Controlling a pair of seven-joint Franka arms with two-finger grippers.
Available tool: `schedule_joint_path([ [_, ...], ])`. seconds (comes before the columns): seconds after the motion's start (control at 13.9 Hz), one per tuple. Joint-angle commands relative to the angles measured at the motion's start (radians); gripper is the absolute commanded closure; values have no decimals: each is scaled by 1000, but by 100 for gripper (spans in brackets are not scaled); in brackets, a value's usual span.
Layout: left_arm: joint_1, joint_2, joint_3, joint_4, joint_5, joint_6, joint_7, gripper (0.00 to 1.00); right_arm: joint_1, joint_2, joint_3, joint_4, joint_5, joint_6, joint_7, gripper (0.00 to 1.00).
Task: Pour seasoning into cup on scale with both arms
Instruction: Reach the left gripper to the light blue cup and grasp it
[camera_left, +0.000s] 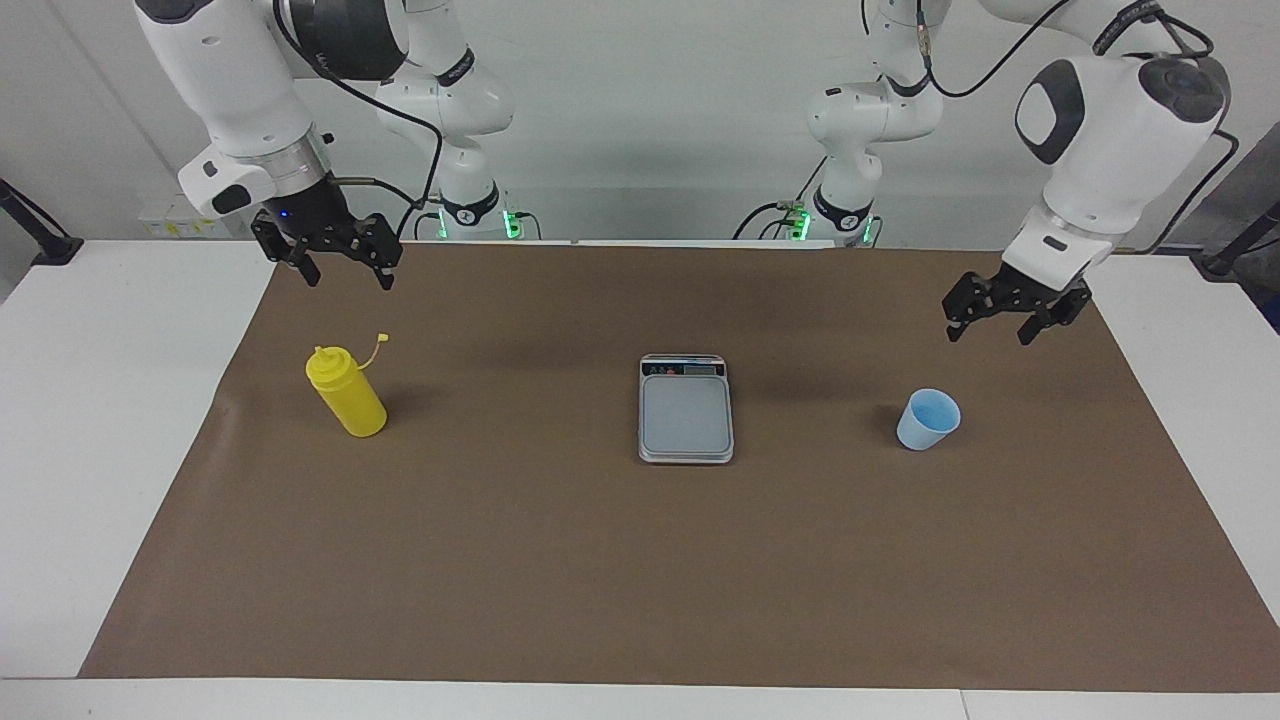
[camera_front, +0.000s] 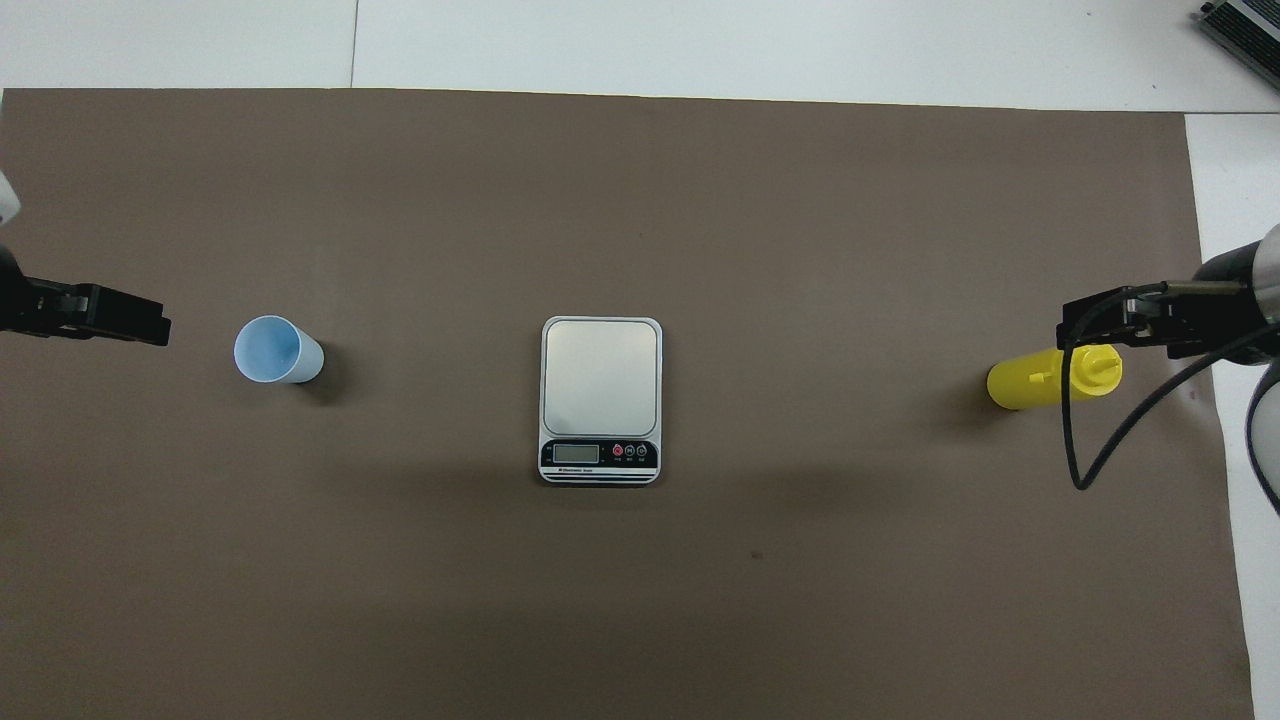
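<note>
Your left end effector (camera_left: 988, 327), black and two-fingered, hangs with its fingers spread and nothing between them, in the right part of the facing frame, just above the small light blue tapered plastic cup (camera_left: 929, 419) and clear of it; in the overhead frame its tip (camera_front: 120, 318) shows at the left edge, level with the cup (camera_front: 277, 350); your right end effector (camera_left: 345, 270) hangs open and empty in the upper left of the facing frame, above the bright yellow plastic squeeze bottle (camera_left: 346, 392), which stands upright with its small tethered cap off to one side; from overhead that end effector (camera_front: 1110, 308) overlaps the bottle's nozzle end (camera_front: 1050, 378) at the right edge; between cup and bottle, at the frame's centre, the flat rectangular grey kitchen scale (camera_left: 685, 408) lies bare, its dark display strip toward the robots; all three rest well apart on the brown mat (camera_left: 640, 580) covering the white desk (camera_left: 110, 420).
</note>
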Motion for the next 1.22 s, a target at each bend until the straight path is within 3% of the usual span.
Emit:
schedule_joint_path([
  [0.0,28,-8,-3,-147,-12,170,-20,0,-13,-10,5,-11,1,-5,-26,0],
  [0.43,95,-11,-3,-378,-15,430,-28,0,-13,-10,5,-11,1,-5,-26,0],
  [1.15,80,98,-4,-418,-24,559,-91,0,-13,-10,5,-11,1,-5,-26,0],
])
